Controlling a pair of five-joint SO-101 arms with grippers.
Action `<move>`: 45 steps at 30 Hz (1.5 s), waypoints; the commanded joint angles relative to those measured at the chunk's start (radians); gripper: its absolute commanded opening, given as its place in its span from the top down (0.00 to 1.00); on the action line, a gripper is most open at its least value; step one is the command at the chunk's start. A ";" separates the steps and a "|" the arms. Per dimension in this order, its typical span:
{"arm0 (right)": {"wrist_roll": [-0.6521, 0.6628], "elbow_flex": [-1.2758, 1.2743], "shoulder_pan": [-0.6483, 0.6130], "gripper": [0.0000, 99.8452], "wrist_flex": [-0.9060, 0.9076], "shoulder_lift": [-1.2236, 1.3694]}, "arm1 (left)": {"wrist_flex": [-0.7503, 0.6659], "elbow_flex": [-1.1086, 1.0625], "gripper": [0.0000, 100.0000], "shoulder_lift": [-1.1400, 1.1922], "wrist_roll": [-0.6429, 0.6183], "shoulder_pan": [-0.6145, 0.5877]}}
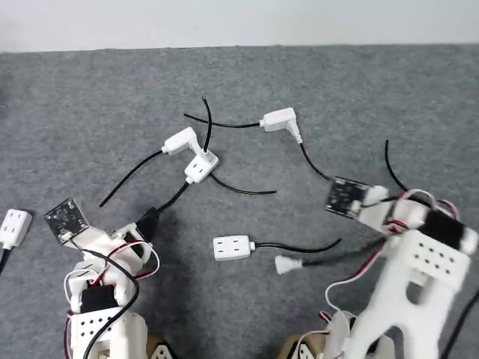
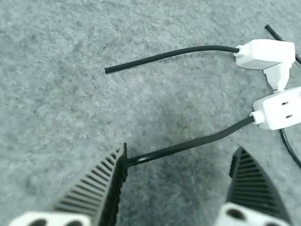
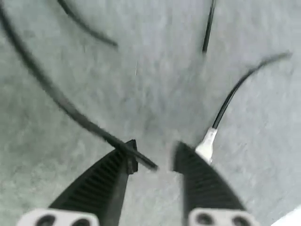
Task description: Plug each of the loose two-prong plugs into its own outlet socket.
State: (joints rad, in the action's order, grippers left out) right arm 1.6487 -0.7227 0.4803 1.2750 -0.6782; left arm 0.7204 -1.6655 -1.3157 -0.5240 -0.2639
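Observation:
A white plug [image 1: 182, 140] sits joined to a white outlet [image 1: 200, 166] at mid-table; both also appear in the left wrist view, the plug [image 2: 263, 52] above the outlet [image 2: 282, 108]. That outlet's black cord [image 2: 188, 143] runs between the fingers of my left gripper [image 2: 181, 150], which is open around it just above the carpet [image 1: 146, 223]. A plug joined to an outlet lies farther back. A triple outlet [image 1: 232, 247] and a small loose plug [image 1: 288, 263] lie in front. My right gripper [image 3: 153, 160] is open, with a white plug end [image 3: 207, 143] beside one finger.
Another white outlet [image 1: 15, 226] lies at the far left edge. Black cords [image 1: 224, 123] cross the grey carpet around the plugs, and one cord [image 3: 70, 110] ends at my right gripper's fingers. The right arm [image 1: 419, 262] stands at the front right.

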 commanded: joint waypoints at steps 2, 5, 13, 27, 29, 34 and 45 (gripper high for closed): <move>0.100 0.009 0.051 0.71 0.091 -0.041 | -0.029 0.007 0.67 -0.009 0.008 0.008; 0.095 0.011 -0.010 0.70 0.157 -0.091 | -0.029 0.007 0.67 -0.009 0.008 0.008; 0.094 -0.017 -0.282 0.70 0.417 -0.357 | -0.029 0.007 0.67 -0.009 0.008 0.008; -0.244 -0.338 -0.743 0.70 0.277 -0.168 | -0.029 0.007 0.67 -0.009 0.008 0.005; -0.244 -0.338 -0.766 0.70 0.274 -0.111 | -0.029 0.007 0.67 -0.009 0.008 0.005; -0.215 -0.325 -0.851 0.70 0.268 0.016 | -0.029 0.007 0.67 -0.009 0.008 0.006; -0.215 -0.278 -0.895 0.89 0.122 0.252 | -0.029 0.007 0.67 -0.009 0.008 0.006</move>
State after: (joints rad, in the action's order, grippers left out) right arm 1.4246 -1.0495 -0.4097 1.4331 -0.4695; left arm 0.7204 -1.6655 -1.3157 -0.5240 -0.2639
